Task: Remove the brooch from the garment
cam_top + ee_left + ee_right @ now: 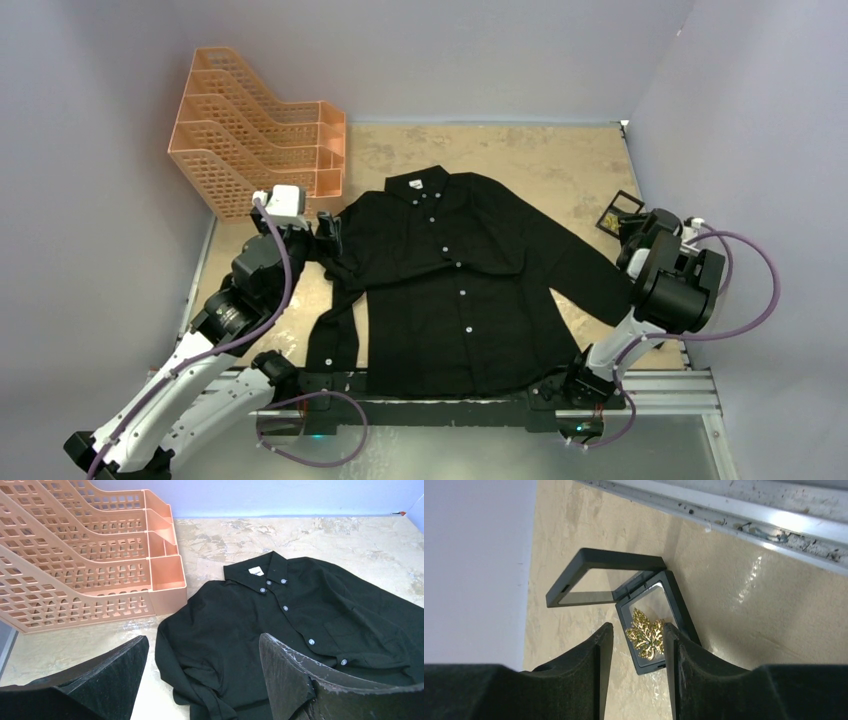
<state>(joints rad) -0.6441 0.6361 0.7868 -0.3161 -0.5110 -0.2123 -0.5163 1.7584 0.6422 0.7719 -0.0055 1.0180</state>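
Garment (240,625) neck label (256,571), possibly printed, illegible.

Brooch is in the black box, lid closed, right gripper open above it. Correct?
No, the lid is swung open, not closed. The right wrist view shows it: the brooch lies in the black box, right gripper open above it.

The left gripper (203,641) is at the left edge of the shirt (440,290), fingers wide apart. The right gripper (638,630) points down beyond the shirt's right sleeve, fingers parted.
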